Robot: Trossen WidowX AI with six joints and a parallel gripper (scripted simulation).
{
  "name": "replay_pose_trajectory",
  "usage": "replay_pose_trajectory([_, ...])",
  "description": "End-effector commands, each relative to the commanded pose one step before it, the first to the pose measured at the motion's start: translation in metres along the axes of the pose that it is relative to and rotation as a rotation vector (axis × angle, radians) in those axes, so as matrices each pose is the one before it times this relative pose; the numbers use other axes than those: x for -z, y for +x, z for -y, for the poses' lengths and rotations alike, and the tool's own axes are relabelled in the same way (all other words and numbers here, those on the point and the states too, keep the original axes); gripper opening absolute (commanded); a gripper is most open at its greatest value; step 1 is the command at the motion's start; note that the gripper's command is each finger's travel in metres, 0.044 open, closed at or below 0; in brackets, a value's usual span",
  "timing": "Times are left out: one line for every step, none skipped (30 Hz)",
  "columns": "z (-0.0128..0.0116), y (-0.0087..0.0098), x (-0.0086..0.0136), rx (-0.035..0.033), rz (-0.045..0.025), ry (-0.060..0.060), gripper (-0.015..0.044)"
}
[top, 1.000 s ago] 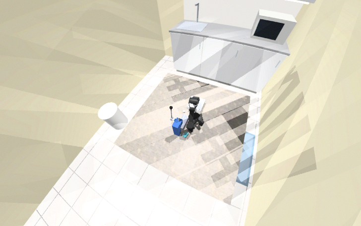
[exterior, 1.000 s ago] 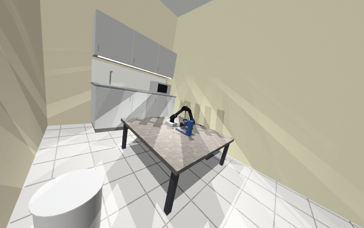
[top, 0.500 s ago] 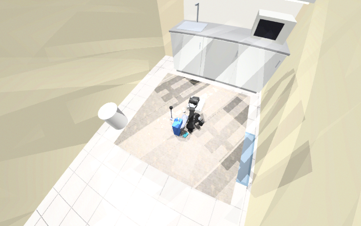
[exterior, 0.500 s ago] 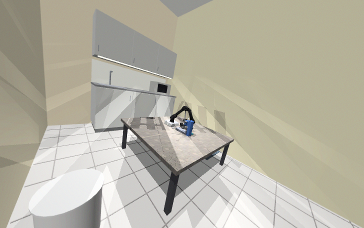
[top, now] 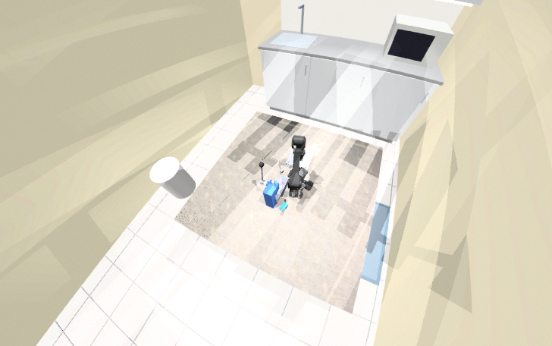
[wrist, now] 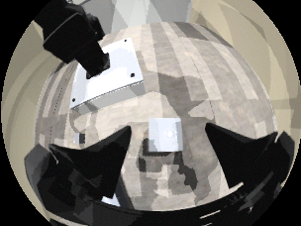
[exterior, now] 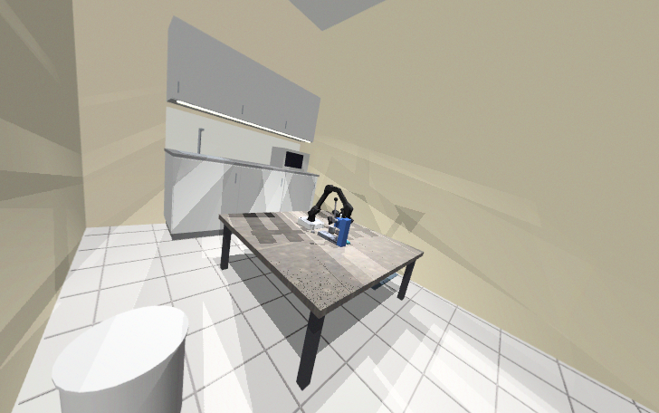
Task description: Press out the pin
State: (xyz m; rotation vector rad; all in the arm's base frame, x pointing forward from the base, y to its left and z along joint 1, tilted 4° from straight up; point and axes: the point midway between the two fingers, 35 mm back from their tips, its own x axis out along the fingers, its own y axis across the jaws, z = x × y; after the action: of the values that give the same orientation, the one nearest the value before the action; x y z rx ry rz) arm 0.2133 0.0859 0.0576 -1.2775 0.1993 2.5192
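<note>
Overhead, end effector wide open.

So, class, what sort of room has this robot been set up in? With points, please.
Probably a small kitchen or break room: a sink (top: 293, 40) with a tall tap (top: 302, 19) (exterior: 199, 140), and what looks like a microwave (top: 441, 34) (exterior: 278, 158) on the counter.

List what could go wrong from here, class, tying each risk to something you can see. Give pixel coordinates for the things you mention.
The gripper (top: 305, 179) (exterior: 331, 219) (wrist: 169, 128) is open with gaps beside the pale block (wrist: 165, 135), so uneven finger contact might twist or nudge it as the gripper closes.
The lever (top: 261, 173) (exterior: 335, 206) stands upright near the blue press (top: 270, 197) (exterior: 343, 232); a careless approach could knock it.
</note>
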Motion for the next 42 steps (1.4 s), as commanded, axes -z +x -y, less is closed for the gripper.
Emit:
replay_pose_trajectory([-0.00223, -0.01893, -0.01215, 0.00992, -0.16961, 0.0119, 0.0440])
replay_pose_trajectory([-0.00021, -0.00322, -0.00133, 0.00376, -0.02436, 0.0005, 0.0440])
replay_pose_trajectory([-0.00008, -0.00111, -0.00044, 0.00132, -0.00815, 0.0000, 0.0440])
replay_pose_trajectory([0.00000, 0.00000, 0.00000, 0.00000, 0.00000, 0.0000, 0.0440])
replay_pose_trajectory([0.00000, 0.00000, 0.00000, 0.00000, 0.00000, 0.0000, 0.0440])
replay_pose_trajectory([0.00000, 0.00000, 0.00000, 0.00000, 0.00000, 0.0000, 0.0440])
replay_pose_trajectory([0.00000, 0.00000, 0.00000, 0.00000, 0.00000, 0.0000, 0.0440])
replay_pose_trajectory([0.00000, 0.00000, 0.00000, 0.00000, 0.00000, 0.0000, 0.0440])
replay_pose_trajectory([0.00000, 0.00000, 0.00000, 0.00000, 0.00000, 0.0000, 0.0440])
replay_pose_trajectory([0.00000, 0.00000, 0.00000, 0.00000, 0.00000, 0.0000, 0.0440])
replay_pose_trajectory([0.00000, 0.00000, 0.00000, 0.00000, 0.00000, 0.0000, 0.0440])
replay_pose_trajectory([0.00000, 0.00000, 0.00000, 0.00000, 0.00000, 0.0000, 0.0440])
replay_pose_trajectory([0.00000, 0.00000, 0.00000, 0.00000, 0.00000, 0.0000, 0.0440])
replay_pose_trajectory([0.00000, 0.00000, 0.00000, 0.00000, 0.00000, 0.0000, 0.0440])
replay_pose_trajectory([0.00000, 0.00000, 0.00000, 0.00000, 0.00000, 0.0000, 0.0440])
replay_pose_trajectory([0.00089, -0.00040, -0.00021, 0.00445, 0.00387, -0.0045, 0.0440])
replay_pose_trajectory([0.00000, 0.00000, 0.00000, 0.00000, 0.00000, 0.0000, 0.0440])
replay_pose_trajectory([0.00000, 0.00000, 0.00000, 0.00000, 0.00000, 0.0000, 0.0440])
replay_pose_trajectory([0.00000, 0.00000, 0.00000, 0.00000, 0.00000, 0.0000, 0.0440])
replay_pose_trajectory([0.00000, 0.00000, 0.00000, 0.00000, 0.00000, 0.0000, 0.0440])
replay_pose_trajectory([-0.00007, 0.00008, -0.00009, -0.00015, 0.00010, 0.0002, 0.0440])
replay_pose_trajectory([-0.00002, 0.00010, -0.00027, -0.00139, -0.00441, 0.0133, 0.0440])
replay_pose_trajectory([-0.00008, 0.00030, -0.00081, -0.00366, -0.01336, 0.0401, 0.0440])
replay_pose_trajectory([-0.00018, 0.00047, -0.00131, -0.00442, -0.02263, 0.0669, 0.0440])
replay_pose_trajectory([-0.00031, 0.00051, -0.00151, -0.00250, -0.02780, 0.0813, 0.0440])
replay_pose_trajectory([-0.00042, 0.00043, -0.00143, 0.00065, -0.02788, 0.0815, 0.0440])
replay_pose_trajectory([-0.00051, 0.00036, -0.00134, 0.00379, -0.02760, 0.0817, 0.0440])
replay_pose_trajectory([-0.00059, 0.00030, -0.00124, 0.00688, -0.02697, 0.0820, 0.0440])
replay_pose_trajectory([-0.00066, 0.00023, -0.00114, 0.00988, -0.02600, 0.0822, 0.0440])
replay_pose_trajectory([-0.00071, 0.00017, -0.00104, 0.01274, -0.02470, 0.0824, 0.0440])
replay_pose_trajectory([-0.00075, 0.00011, -0.00094, 0.01545, -0.02309, 0.0827, 0.0440])
replay_pose_trajectory([-0.00078, 0.00005, -0.00084, 0.01795, -0.02119, 0.0830, 0.0440])
replay_pose_trajectory([-0.00080, -0.00001, -0.00075, 0.02022, -0.01902, 0.0833, 0.0440])
replay_pose_trajectory([-0.00081, -0.00007, -0.00066, 0.02223, -0.01661, 0.0836, 0.0440])
replay_pose_trajectory([-0.00081, -0.00012, -0.00057, 0.02396, -0.01399, 0.0839, 0.0440])
replay_pose_trajectory([-0.00080, -0.00017, -0.00049, 0.02538, -0.01119, 0.0842, 0.0440])
replay_pose_trajectory([-0.00079, -0.00022, -0.00041, 0.02648, -0.00826, 0.0846, 0.0440])
replay_pose_trajectory([-0.00077, -0.00026, -0.00034, 0.02724, -0.00522, 0.0849, 0.0440])
replay_pose_trajectory([-0.00074, -0.00031, -0.00028, 0.02766, -0.00212, 0.0853, 0.0440])
replay_pose_trajectory([-0.00071, -0.00035, -0.00023, 0.02771, 0.00100, 0.0856, 0.0440])
replay_pose_trajectory([-0.00057, -0.00032, -0.00015, 0.02266, 0.00316, 0.0709, 0.0440])
replay_pose_trajectory([-0.00033, -0.00020, -0.00007, 0.01342, 0.00290, 0.0427, 0.0440])
